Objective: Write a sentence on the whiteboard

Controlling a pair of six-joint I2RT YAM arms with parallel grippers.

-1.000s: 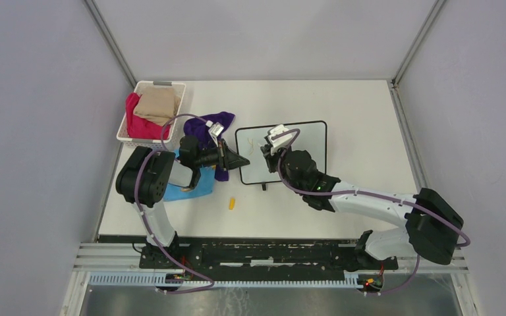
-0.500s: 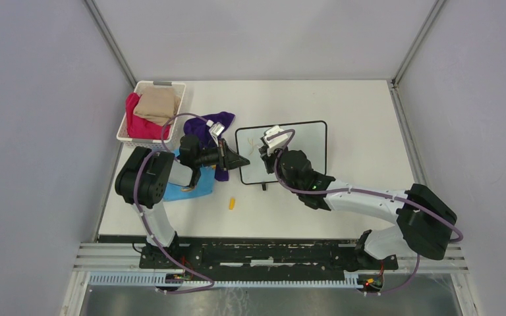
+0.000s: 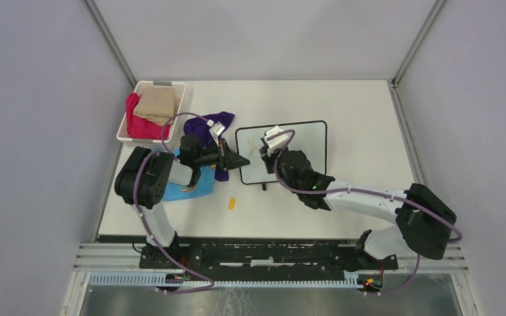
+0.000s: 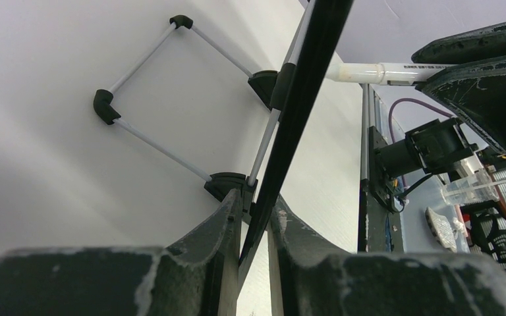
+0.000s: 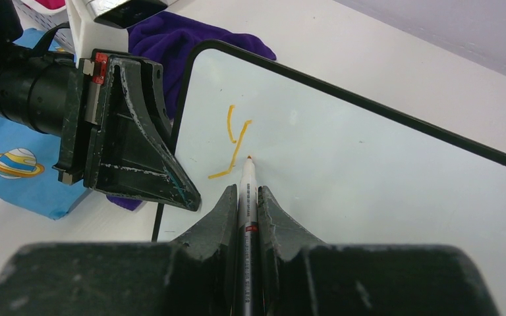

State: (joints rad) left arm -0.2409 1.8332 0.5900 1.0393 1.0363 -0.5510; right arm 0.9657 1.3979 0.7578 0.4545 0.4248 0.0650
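Marker tip on the board, with one letter written.
The right gripper (image 5: 245, 197) pinches a white marker (image 5: 247, 174), its tip touching the whiteboard (image 5: 342, 158) at four o'clock of the sentence (image 5: 239, 146) — a lone yellow "y". The left gripper (image 4: 253, 207) clamps the board's nine-o'clock edge, mid-table, with a purple cloth (image 5: 171, 39) just beyond.

The whiteboard (image 5: 382, 178) is smooth and glossy; the right gripper (image 5: 245, 197) has matt black plastic fingers (image 5: 217, 217) (edges scuffed whitish); the purple cloth (image 5: 191, 39) looks fleecy.
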